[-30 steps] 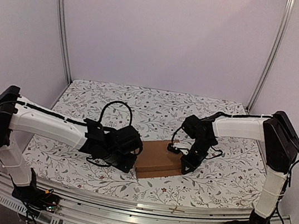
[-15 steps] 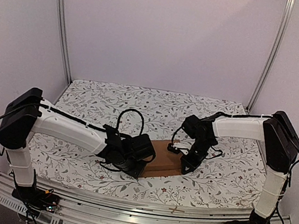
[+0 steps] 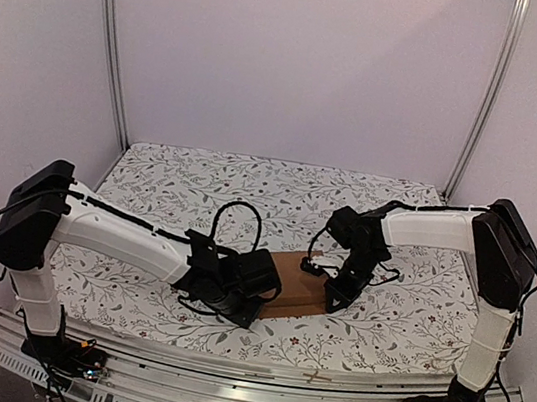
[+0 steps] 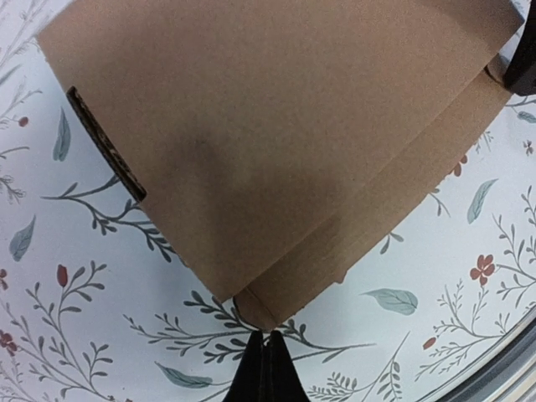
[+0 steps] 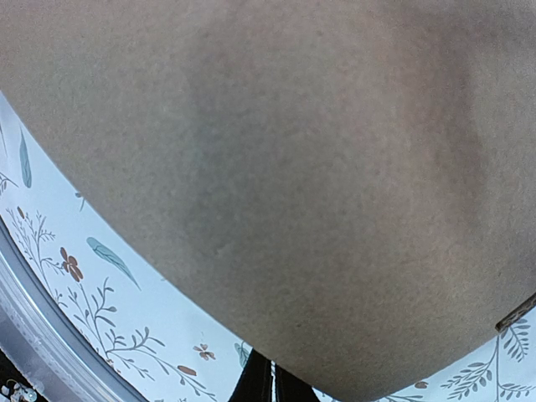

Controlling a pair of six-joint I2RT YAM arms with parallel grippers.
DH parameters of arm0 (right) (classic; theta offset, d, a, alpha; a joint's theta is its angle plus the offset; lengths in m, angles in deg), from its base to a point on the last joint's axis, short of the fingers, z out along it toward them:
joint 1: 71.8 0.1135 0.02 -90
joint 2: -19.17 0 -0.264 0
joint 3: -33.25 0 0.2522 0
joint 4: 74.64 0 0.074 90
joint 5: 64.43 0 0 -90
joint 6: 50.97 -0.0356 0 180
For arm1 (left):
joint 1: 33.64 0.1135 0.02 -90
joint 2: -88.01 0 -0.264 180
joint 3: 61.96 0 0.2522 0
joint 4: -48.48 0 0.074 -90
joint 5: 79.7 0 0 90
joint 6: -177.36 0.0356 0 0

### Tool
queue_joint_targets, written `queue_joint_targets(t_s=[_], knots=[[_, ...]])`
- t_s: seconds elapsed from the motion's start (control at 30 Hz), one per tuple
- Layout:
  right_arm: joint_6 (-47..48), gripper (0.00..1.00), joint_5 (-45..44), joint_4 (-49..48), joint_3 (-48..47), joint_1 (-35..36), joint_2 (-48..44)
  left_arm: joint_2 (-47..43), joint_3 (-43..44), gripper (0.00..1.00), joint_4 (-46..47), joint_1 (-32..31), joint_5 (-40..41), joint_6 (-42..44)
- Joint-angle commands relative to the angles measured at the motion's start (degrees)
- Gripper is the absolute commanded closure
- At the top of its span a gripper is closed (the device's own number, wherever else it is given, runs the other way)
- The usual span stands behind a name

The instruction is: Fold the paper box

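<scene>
The paper box (image 3: pixel 299 281) is lying flat on the flowered tablecloth (image 3: pixel 250 188). The left gripper (image 4: pixel 266 373), closed and empty, is pointing at its corner. The right gripper (image 5: pixel 268 383), also closed and empty, is at its right side.

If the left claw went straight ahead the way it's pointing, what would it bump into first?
Most likely the paper box: the left gripper, shut, aims at its nearest corner just ahead. It might graze the floral tablecloth first, since its height above the cloth is unclear.
</scene>
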Motion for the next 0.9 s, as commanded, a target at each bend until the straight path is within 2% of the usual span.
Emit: queue_joint_targets(t_s=[0.0, 0.23, 0.5, 0.87], knots=[[0.1, 0.96, -5.5, -4.8, 2.6, 0.2, 5.9, 0.3, 1.7, 1.0, -0.9, -0.8, 0.0, -0.3], [0.1, 0.96, -5.5, -4.8, 2.6, 0.1, 5.9, 1.8, 2.9, 1.0, -2.3, -0.9, 0.8, 0.0], [0.1, 0.96, -5.6, -4.7, 2.5, 0.0, 6.3, -5.6, -2.3, 1.0, -5.0, -1.4, 4.5, -1.8], [0.1, 0.96, -5.6, -4.6, 2.5, 0.0, 6.4, 0.5, 1.0, 1.0, -2.8, -1.3, 2.8, 0.7]])
